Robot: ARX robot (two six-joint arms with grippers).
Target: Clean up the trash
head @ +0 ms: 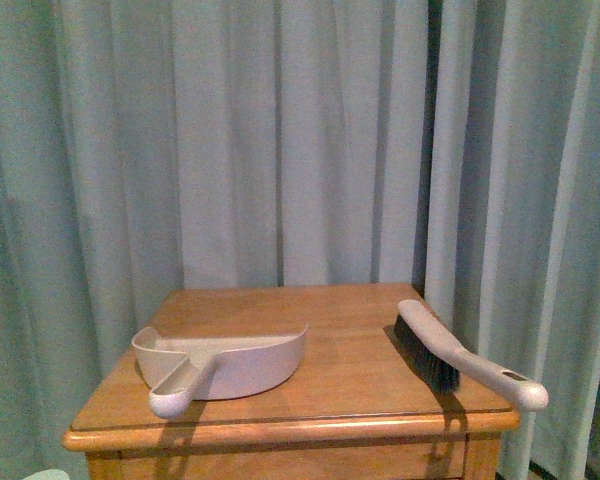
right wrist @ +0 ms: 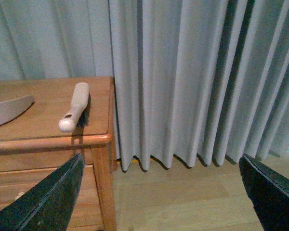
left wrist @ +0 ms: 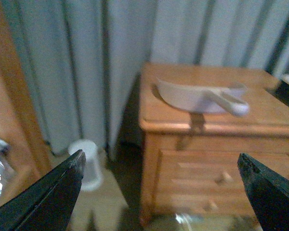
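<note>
The trash, a crumpled white wad, is out of view in every picture. A beige dustpan (head: 225, 365) lies on the wooden cabinet top (head: 330, 325), at its front left, handle toward me. It also shows in the left wrist view (left wrist: 192, 95) and partly in the right wrist view (right wrist: 7, 109). A beige hand brush (head: 460, 355) with dark bristles lies at the cabinet's right edge, handle overhanging; it also shows in the right wrist view (right wrist: 76, 106). My left gripper (left wrist: 161, 185) is open and empty, low in front of the cabinet's drawers. My right gripper (right wrist: 161, 187) is open and empty, over the floor right of the cabinet.
Pale curtains (head: 300, 140) hang behind and beside the cabinet. A small white bin (left wrist: 89, 161) stands on the floor left of the cabinet. A wooden piece of furniture (left wrist: 12, 120) stands at the far left. Bare wooden floor (right wrist: 183, 192) lies right of the cabinet.
</note>
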